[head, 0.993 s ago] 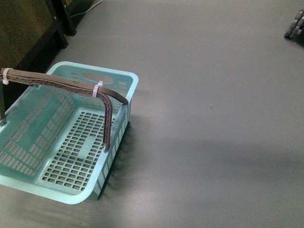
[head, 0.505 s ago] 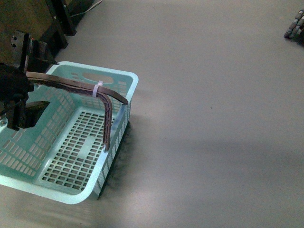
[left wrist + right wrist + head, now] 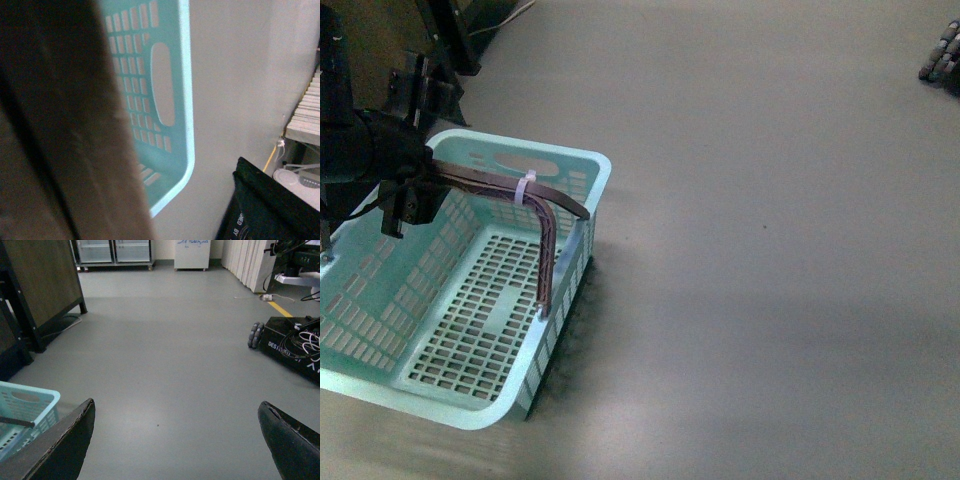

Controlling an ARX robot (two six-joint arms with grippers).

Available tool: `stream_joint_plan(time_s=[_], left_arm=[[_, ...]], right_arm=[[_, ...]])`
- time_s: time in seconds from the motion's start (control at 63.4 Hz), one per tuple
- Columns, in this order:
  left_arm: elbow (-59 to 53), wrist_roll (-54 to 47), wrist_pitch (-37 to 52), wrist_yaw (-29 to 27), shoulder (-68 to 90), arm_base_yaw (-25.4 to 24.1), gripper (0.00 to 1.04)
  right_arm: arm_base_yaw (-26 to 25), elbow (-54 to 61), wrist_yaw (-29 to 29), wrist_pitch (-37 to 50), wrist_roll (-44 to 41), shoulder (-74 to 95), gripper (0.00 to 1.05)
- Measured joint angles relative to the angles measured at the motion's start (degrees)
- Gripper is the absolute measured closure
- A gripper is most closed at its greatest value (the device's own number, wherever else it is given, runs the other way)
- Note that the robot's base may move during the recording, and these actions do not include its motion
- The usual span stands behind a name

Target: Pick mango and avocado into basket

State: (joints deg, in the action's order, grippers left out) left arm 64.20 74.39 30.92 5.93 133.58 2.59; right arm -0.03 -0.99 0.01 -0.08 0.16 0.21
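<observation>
Fruit shows in none of the views: neither mango nor avocado is in sight, so which way they lie from either gripper cannot be told. Front view: the basket (image 3: 603, 170) sits on the grey floor (image 3: 770, 250), low and to the left. Nothing is seen in it, its long axis seems to run away from the robot, and its brown handle (image 3: 485, 182) is raised over the middle. The left gripper (image 3: 413, 150) hangs over the basket's far left corner, right at the handle's middle. Whether it touches the handle, and whether its jaws are spread or pressed together, cannot be made out against the dark arm. The right arm is out of this view. Left wrist view: a brown blur fills much of the frame, too close to name. Beyond it are the basket (image 3: 187, 100), its end wall with a hand slot, and bare floor. Only one finger shows here, so this view settles nothing about the grip. Right wrist view: the right gripper (image 3: 176, 407) is spread wide with nothing between its fingers (image 3: 70, 440). It faces open floor, with a corner of the basket (image 3: 30, 395) at the frame's edge and a black wheeled cart (image 3: 292, 342) further off. Judged from this, the left arm is nearer the basket and the right is freer to go for fruit, which must first be found.
</observation>
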Motion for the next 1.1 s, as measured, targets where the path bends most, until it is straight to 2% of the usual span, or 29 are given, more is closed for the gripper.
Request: stream_joint_plan(time_s=[0.173,0.331,0.505,0.694,0.899,1.104], left_arm=[[1.2,1.7,-2.1,-0.5,0.9,0.0,0.70],[-0.1,3.9,-2.1,-1.8,0.2,0.3,0.90],[-4.1,4.7,-2.8,-3.2,-3.0,0.5,0.90],[-13.8,8.0,0.0,-3.5,-12.2,0.5,0.91],[-24.8,11.1,-1.4,-4.0,-32.1,0.8,0.91],[-30.9,15.0,-7.3,-4.0,-51.8,0.7,0.91]], right_arm=[[0.0,0.0,0.0,0.0,0.0,0.0,0.09],[0.0,0.0,0.0,0.0,0.0,0.0,0.09],[0.0,0.0,0.0,0.0,0.0,0.0,0.09],[0.0,0.0,0.0,0.0,0.0,0.0,0.09],[0.0,0.0,0.0,0.0,0.0,0.0,0.09],[0.0,0.0,0.0,0.0,0.0,0.0,0.09]])
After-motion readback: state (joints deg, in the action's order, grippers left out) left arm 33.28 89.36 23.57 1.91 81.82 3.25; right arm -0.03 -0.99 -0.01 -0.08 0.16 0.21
